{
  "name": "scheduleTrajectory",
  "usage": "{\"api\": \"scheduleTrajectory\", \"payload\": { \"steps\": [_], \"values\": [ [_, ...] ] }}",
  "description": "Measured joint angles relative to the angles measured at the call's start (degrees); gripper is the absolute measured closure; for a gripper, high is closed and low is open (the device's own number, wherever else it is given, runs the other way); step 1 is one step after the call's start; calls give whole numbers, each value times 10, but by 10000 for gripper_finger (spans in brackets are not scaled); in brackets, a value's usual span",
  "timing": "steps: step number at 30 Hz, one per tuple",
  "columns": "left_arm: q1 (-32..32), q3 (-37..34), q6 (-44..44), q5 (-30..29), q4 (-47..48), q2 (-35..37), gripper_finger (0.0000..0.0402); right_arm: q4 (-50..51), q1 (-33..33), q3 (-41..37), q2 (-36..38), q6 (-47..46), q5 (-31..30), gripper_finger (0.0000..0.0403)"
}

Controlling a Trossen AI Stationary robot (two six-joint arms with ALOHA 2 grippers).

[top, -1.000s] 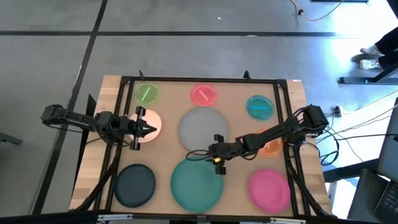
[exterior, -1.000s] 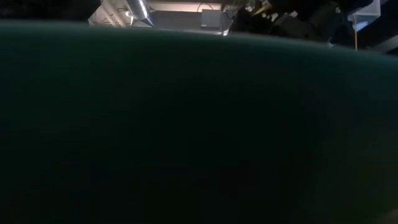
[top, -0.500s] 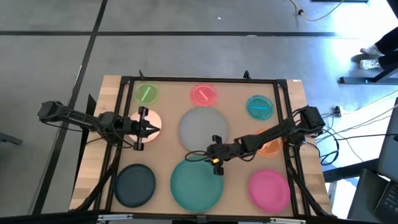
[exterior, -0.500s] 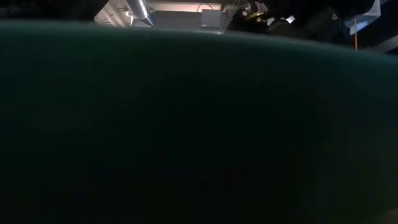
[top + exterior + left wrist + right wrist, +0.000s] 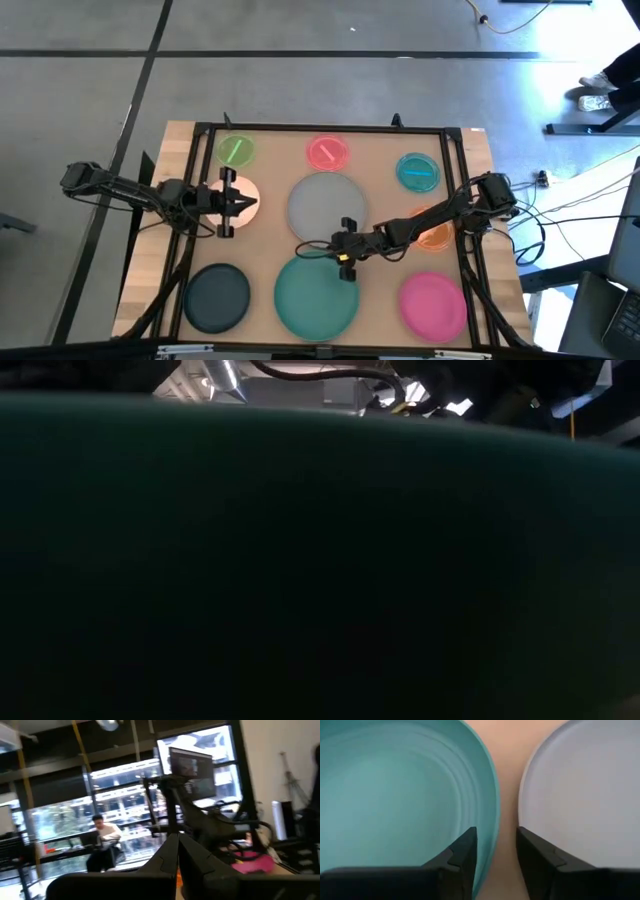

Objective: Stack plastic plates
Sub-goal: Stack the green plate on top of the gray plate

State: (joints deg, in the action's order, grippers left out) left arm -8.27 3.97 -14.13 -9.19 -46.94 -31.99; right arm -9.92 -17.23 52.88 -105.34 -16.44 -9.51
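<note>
Nine plates lie flat on the table. The small ones are green (image 5: 236,150), pink (image 5: 327,152), teal-blue (image 5: 417,171), white (image 5: 248,192) and orange (image 5: 437,235). The large ones are grey (image 5: 322,200), dark slate (image 5: 217,297), teal (image 5: 316,297) and magenta (image 5: 432,303). My right gripper (image 5: 342,252) is open at the teal plate's far rim, between the teal and grey plates (image 5: 495,852). My left gripper (image 5: 243,205) is shut and empty, held level above the white plate (image 5: 177,840). My right gripper comes from above with its fingers astride the teal plate's far rim (image 5: 492,827). One finger (image 5: 464,851) is over the plate's inside. The other (image 5: 536,851) is over the bare strip before the grey plate (image 5: 580,790). Whether they touch the rim, I cannot tell.
A dark frame (image 5: 320,128) runs round the table's edges. The right arm (image 5: 420,222) reaches across the orange plate and hides part of it. The teal plate's wall (image 5: 300,560) blocks nearly the whole low view. A seated person (image 5: 102,837) shows far off beyond the table.
My right gripper has moved a little toward the table's left edge, along the teal plate's far rim. The plates have stayed where they were.
</note>
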Motion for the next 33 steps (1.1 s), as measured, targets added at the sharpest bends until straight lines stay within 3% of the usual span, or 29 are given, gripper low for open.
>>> {"api": "scheduleTrajectory", "payload": {
  "steps": [5,9,12,23,33],
  "values": [
    [0,0,3,-2,-2,0,397,3,0,0,0,2,0,335],
    [0,0,74,11,-11,0,397,8,0,0,0,2,-2,373],
    [0,0,50,5,-52,0,397,7,0,0,0,2,-3,394],
    [0,0,70,-4,-37,0,397,9,0,-1,12,22,-39,401],
    [0,0,93,-39,-25,-3,397,21,10,-1,103,51,-31,402]
  ]
}}
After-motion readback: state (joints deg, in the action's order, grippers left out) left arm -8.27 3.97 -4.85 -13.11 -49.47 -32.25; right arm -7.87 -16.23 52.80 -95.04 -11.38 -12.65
